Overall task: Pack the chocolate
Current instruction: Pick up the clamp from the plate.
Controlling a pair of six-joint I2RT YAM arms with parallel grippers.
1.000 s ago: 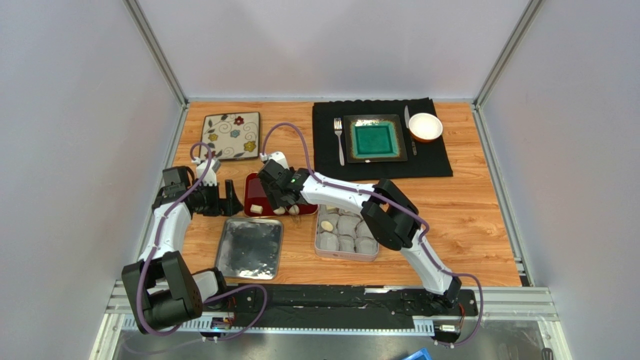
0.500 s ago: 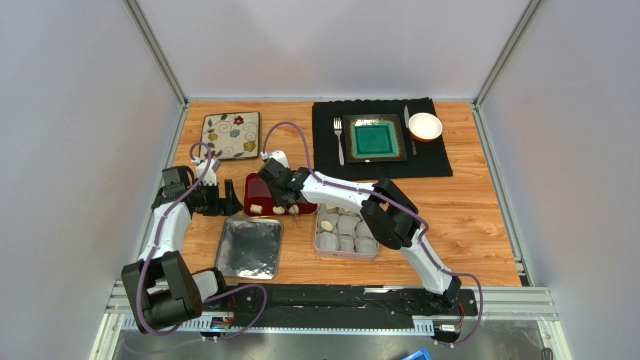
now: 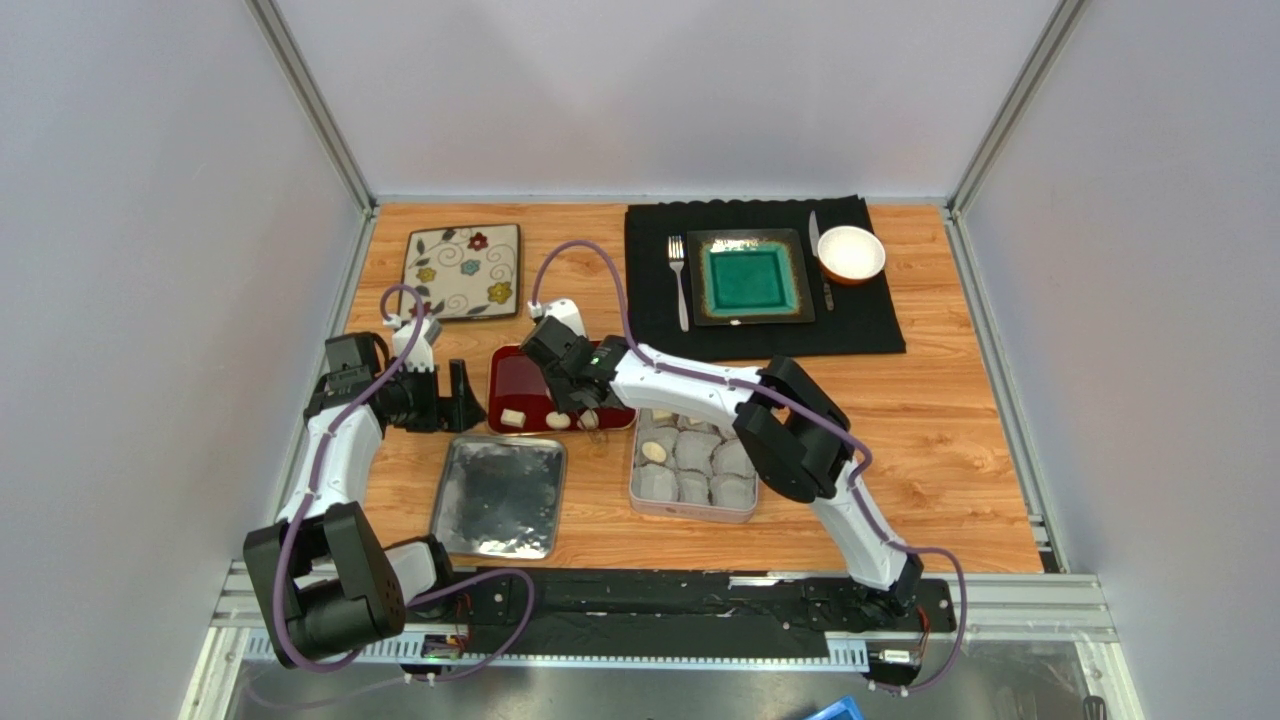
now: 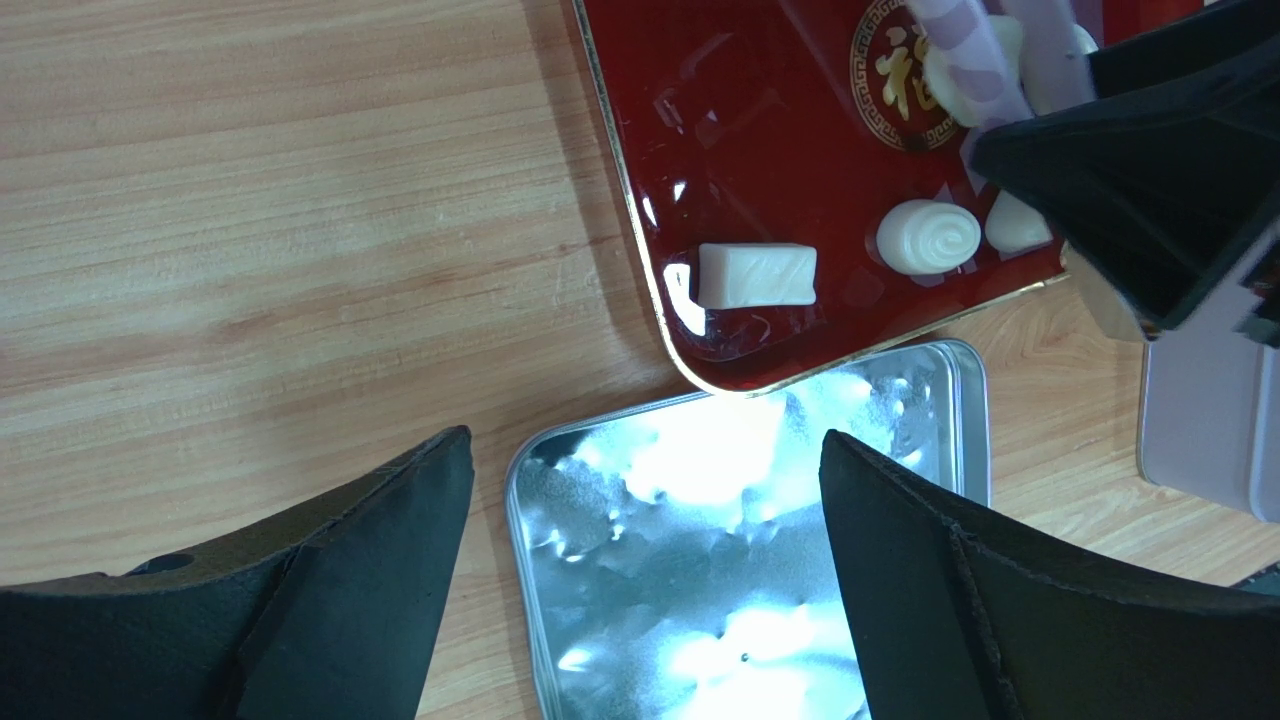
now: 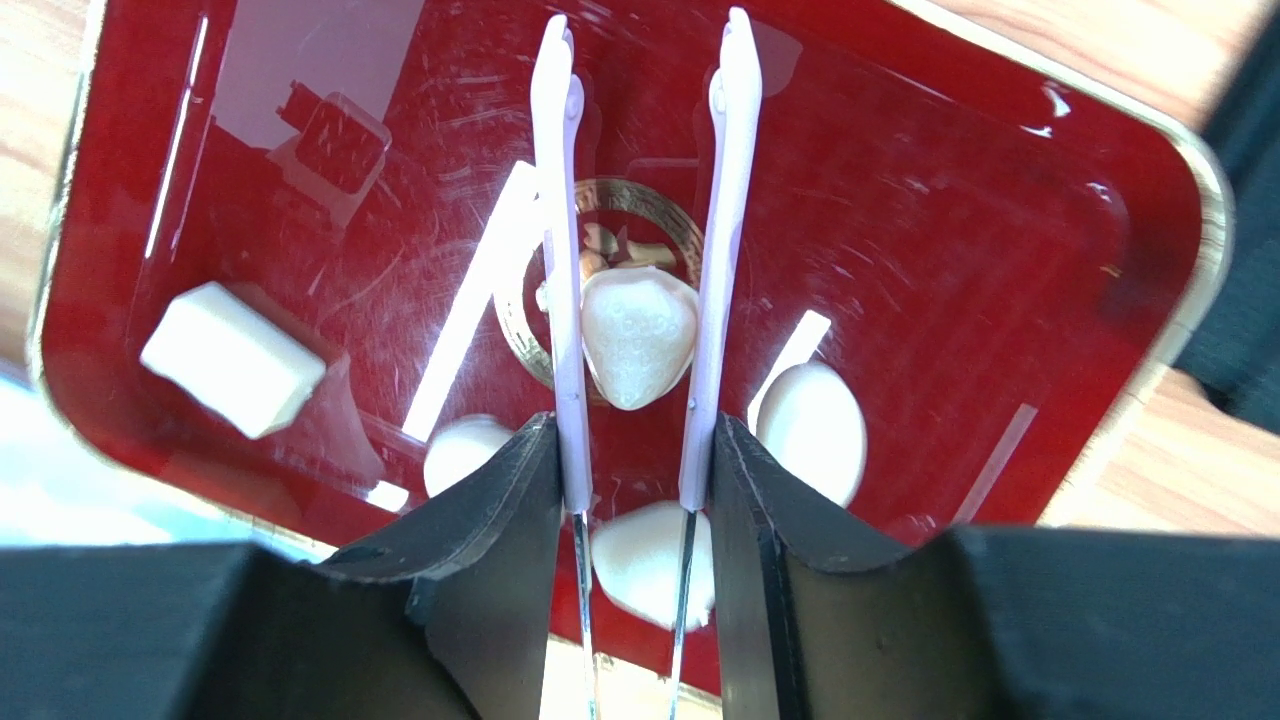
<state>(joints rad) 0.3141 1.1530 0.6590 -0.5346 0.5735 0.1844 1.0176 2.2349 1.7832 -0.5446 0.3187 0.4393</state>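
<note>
heart-shaped chocolate (image 5: 639, 338): lies at the middle of the red tray (image 5: 962, 240), on its gold emblem, pinched between the two thin pale lilac arms of the tongs in my right claw (image 5: 646, 45), one against each flank.

risks, as i judge them: the piece is smooth and narrows to a point, so it may slip out or tilt when lifted. too hard a squeeze could mark it. a drop would land among the loose pieces nearby, a block (image 5: 233, 360), an oval (image 5: 812, 428) and two rounded lumps close behind the tongs' arms.

surroundings: the tin of paper cups (image 3: 691, 515) stands just right of the tray, with nothing between them. my left claw (image 4: 643, 450), spread wide and empty, hovers over the silver lid (image 4: 751, 600) on the tray's other side, off that route. a floral plate (image 3: 463, 270) and a black mat (image 3: 872, 323) lie at the counter's (image 3: 962, 435) far side.
</note>
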